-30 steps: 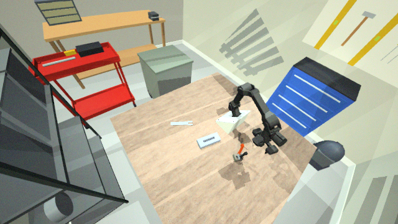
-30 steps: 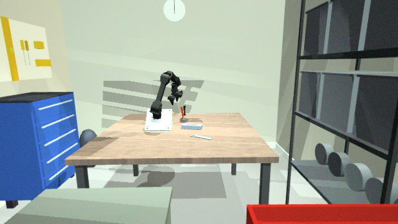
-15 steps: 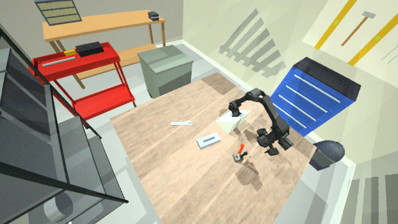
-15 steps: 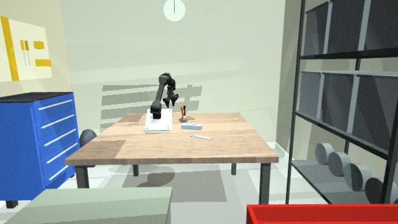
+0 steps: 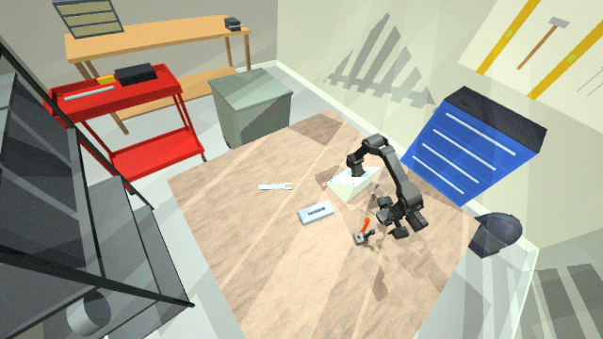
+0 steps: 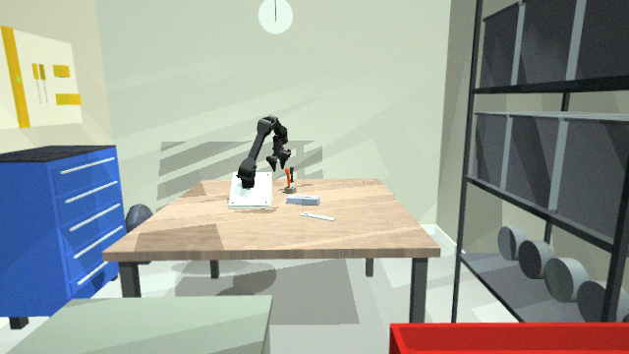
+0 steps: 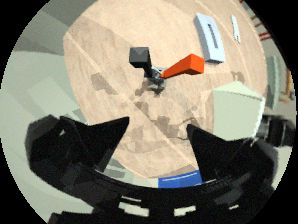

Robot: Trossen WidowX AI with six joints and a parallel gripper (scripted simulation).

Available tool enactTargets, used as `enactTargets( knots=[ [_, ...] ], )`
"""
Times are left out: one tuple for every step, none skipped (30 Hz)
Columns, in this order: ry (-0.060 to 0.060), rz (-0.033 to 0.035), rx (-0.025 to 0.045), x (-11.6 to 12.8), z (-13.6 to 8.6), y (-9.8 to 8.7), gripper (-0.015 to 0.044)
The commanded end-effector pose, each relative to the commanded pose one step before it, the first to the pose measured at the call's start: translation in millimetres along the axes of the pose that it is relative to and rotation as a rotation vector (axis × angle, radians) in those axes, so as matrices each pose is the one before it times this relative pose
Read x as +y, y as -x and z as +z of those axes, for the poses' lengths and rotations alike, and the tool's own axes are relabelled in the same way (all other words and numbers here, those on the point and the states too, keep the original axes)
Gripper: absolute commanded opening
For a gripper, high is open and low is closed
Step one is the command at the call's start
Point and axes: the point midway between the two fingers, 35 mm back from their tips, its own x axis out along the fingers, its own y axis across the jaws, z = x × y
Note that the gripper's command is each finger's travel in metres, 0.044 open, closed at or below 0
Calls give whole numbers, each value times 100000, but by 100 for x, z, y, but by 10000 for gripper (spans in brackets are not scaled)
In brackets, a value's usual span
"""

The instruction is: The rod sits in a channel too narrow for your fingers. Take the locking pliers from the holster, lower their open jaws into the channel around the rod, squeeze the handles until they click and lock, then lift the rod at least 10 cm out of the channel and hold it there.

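Our claw point(image 5: 392, 225) point(image 6: 278, 166) point(image 7: 158, 123) is wide open and empty. The pliers point(image 5: 370, 232) point(image 6: 288, 178) point(image 7: 185, 66) stand beyond its tips; if we come down crooked, we could knock them over.

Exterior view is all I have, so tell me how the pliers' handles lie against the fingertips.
Observer: In the wrist view, the orange handle and black handle spread apart, ahead of the open gripper, not between its fingertips.
Operator: Describe the grey block's top.
Observer: A narrow slot runs lengthwise along it.
Operator: Now the flat bar.
Observer: The top view shows one end forked.
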Motion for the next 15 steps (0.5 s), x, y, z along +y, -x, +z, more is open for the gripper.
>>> enactTargets(
  knots=[
    [485, 230, -490, -26, 1594, -235, 440],
    [-18, -11, -28, 0, 402, -78, 440],
    [-18, -12, -27, 0, 402, -78, 440],
    [-18, -12, -27, 0, 402, -78, 440],
    [-17, -12, -27, -1, 402, -78, 440],
    [-17, -12, -27, -1, 402, -78, 440],
    [-11, -7, -17, 0, 263, -51, 440],
    [-5, -4, -8, -1, 116, -23, 440],
    [0, 0, 0, 0, 0, 0, 440],
    [0, 0, 0, 0, 0, 0, 440],
    [0, 0, 0, 0, 0, 0, 440],
    [-8, -7, -13, -1, 204, -2, 440],
    [-15, -10, -24, 0, 383, -3, 440],
    [-16, -12, -26, -1, 423, -3, 440],
    [-16, -12, -26, -1, 416, -3, 440]
  ],
)
